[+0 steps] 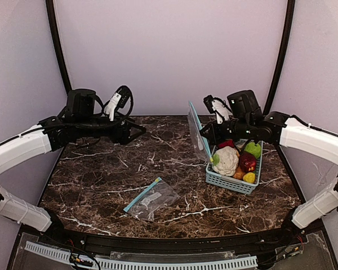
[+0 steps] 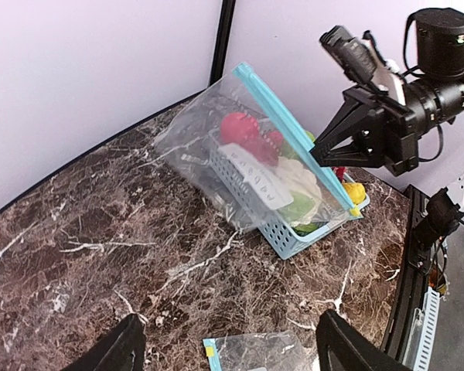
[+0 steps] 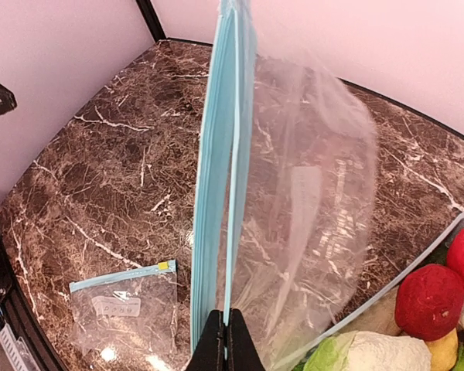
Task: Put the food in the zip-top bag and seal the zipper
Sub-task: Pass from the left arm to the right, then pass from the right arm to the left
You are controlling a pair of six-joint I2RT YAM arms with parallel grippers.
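My right gripper (image 1: 207, 134) is shut on the blue zipper strip (image 3: 220, 154) of a large clear zip-top bag (image 1: 196, 130). It holds the bag up in the air, by the left side of the basket. The bag (image 2: 240, 131) looks empty. The food sits in the light-blue basket (image 1: 231, 183): a white cauliflower (image 1: 226, 160), a red apple (image 1: 247, 162), a green apple (image 1: 252, 148) and a yellow piece (image 1: 249, 178). The right wrist view shows a red piece (image 3: 429, 301) at lower right. My left gripper (image 1: 136, 132) is open and empty, high over the table's back left (image 2: 230, 348).
A second, smaller zip-top bag (image 1: 152, 198) with a blue zipper lies flat on the dark marble table (image 1: 101, 174) near the front middle. It also shows in the right wrist view (image 3: 124, 309). Purple walls close in the back and both sides.
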